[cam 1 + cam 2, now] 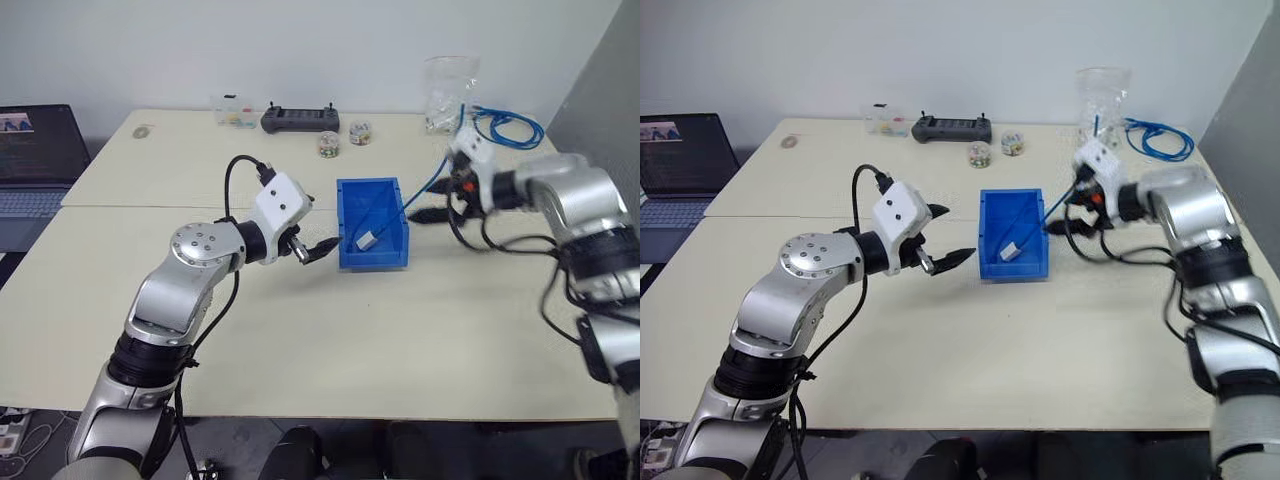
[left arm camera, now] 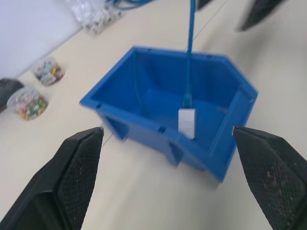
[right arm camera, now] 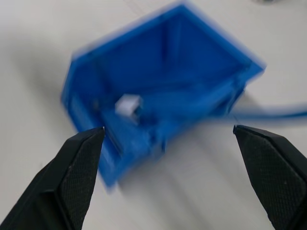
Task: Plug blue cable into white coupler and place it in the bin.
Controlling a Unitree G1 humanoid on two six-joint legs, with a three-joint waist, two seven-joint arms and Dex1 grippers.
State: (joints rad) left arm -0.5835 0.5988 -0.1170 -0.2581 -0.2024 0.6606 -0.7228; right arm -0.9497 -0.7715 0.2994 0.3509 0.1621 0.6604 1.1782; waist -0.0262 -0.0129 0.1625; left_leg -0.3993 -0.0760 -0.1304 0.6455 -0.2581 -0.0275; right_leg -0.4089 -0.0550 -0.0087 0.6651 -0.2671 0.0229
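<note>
The blue bin [image 1: 345,215] stands open-topped at the table's middle. Inside it lies the white coupler [image 1: 366,240], and the blue cable [image 1: 425,188] ends in the coupler's top. From there the cable climbs over the bin's right wall and runs on toward the back right. My left gripper [image 1: 318,250] hovers just left of the bin, open and empty, pointing at it. In the left wrist view the coupler [image 2: 186,122] and cable [image 2: 190,48] show between its fingers. Just right of the bin my right gripper [image 1: 430,203] is open beside the cable, holding nothing.
A coiled blue cable bundle [image 1: 510,126] and a clear plastic bag [image 1: 448,95] lie at the back right. A black controller [image 1: 300,120], two small bead jars [image 1: 328,146] and a small clear box [image 1: 232,112] line the back edge. A laptop [image 1: 35,160] sits off to the left.
</note>
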